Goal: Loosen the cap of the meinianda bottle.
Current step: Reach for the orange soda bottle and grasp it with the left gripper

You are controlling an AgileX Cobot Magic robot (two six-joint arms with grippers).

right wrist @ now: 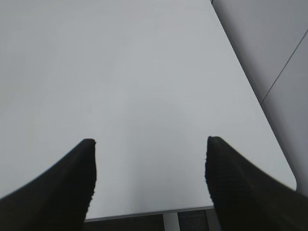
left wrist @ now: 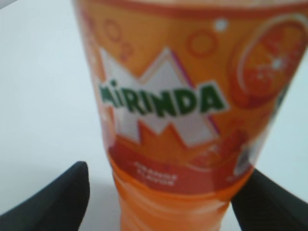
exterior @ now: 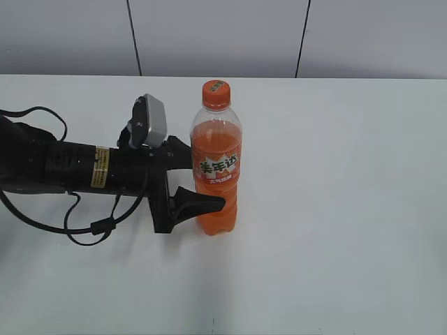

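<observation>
Both sets of fingers spread: left fingers (exterior: 192, 178) flank the capped meinianda bottle (exterior: 216, 164); right fingers (right wrist: 150, 180) over bare table (right wrist: 144, 72).

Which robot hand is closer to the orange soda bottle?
The left gripper: its fingers sit on either side of the meinianda bottle. The right gripper sees only bare table, no bottle.

Left gripper (exterior: 199, 178) fingers spread; right gripper (right wrist: 150, 166) likewise.

Upright meinianda bottle (exterior: 216, 167) of orange drink (orange cap (exterior: 216, 93) on)
</observation>
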